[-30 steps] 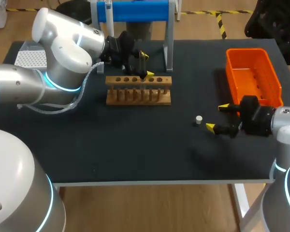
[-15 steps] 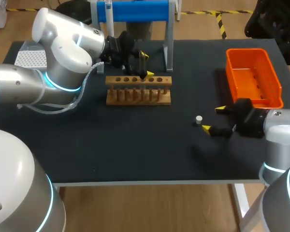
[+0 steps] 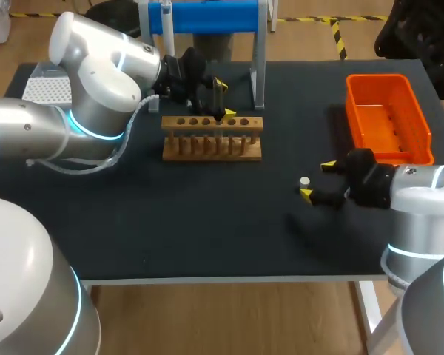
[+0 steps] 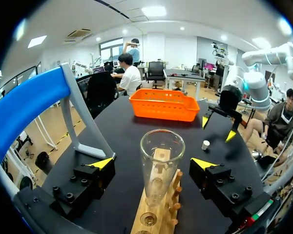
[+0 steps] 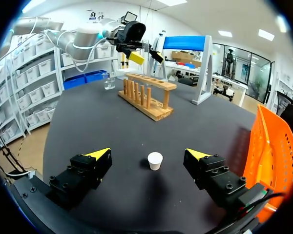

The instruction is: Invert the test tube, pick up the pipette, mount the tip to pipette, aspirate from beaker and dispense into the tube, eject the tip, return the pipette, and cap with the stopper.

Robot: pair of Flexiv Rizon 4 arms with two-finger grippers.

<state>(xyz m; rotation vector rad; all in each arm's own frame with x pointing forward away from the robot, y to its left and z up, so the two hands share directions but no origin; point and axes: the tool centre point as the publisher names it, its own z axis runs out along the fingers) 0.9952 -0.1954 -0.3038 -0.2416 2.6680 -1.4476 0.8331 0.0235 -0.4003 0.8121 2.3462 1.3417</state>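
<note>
Both grippers gaping, holding nothing. Stopper (image 5: 155, 161) standing on table (image 3: 207, 214) just ahead of right gripper (image 3: 317, 180); you're centring on it, so lower straight, pinch gently. Left gripper (image 4: 152, 163) flanking tube (image 4: 158, 144) upright in rack (image 4: 162, 214), not touching.

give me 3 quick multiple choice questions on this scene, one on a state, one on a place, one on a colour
1. The test tube is
A. lying flat
B. standing mouth up in the wooden rack
C. hanging upside down from a gripper

2. The white stopper sits
A. in the test tube's mouth
B. on top of the rack
C. on the table, just ahead of the right gripper

3. The basket is
A. orange
B. blue
C. green

Answers:
1 B: the left wrist view shows its open mouth on top and its base in the rack.
2 C: the right wrist view shows it on the dark tabletop, with both fingers clear of it.
3 A: it is orange in every view.
</note>
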